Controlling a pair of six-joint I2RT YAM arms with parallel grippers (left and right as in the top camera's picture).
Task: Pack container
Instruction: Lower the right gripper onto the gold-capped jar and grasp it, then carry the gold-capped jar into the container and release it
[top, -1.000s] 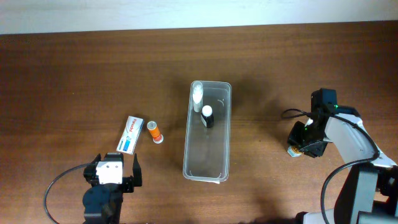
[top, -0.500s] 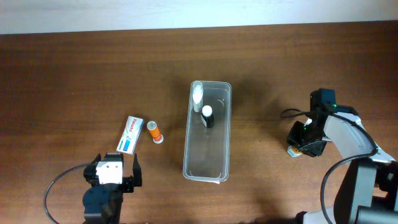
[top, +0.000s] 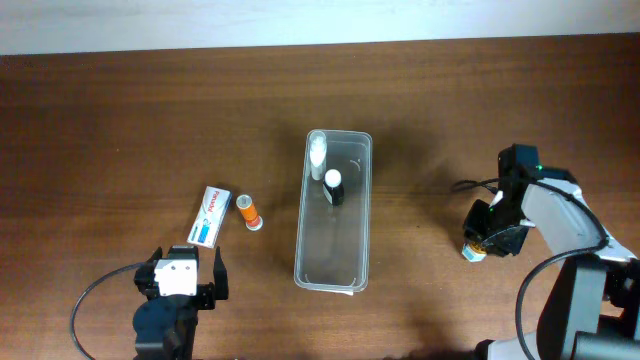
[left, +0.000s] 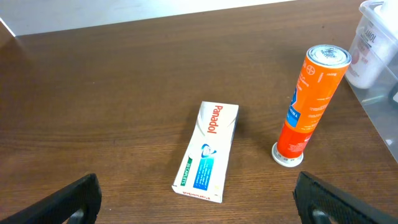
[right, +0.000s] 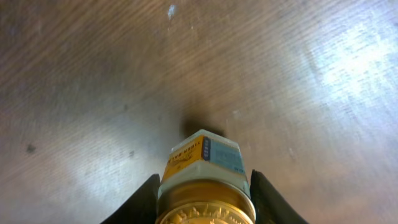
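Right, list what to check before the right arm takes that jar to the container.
1. Right pincer grip on the gold-lidded jar: closed against both sides, ok.
2. Jar lifted off the table: cannot tell.
3. Room in the container: the white bottle and black bottle sit at the far end and the near half is free, ok.
4. Left pincer out of the way: open, off to the container's left, ok.
5. Everything packed: the Panadol box and orange tube sit outside the container, not ok.
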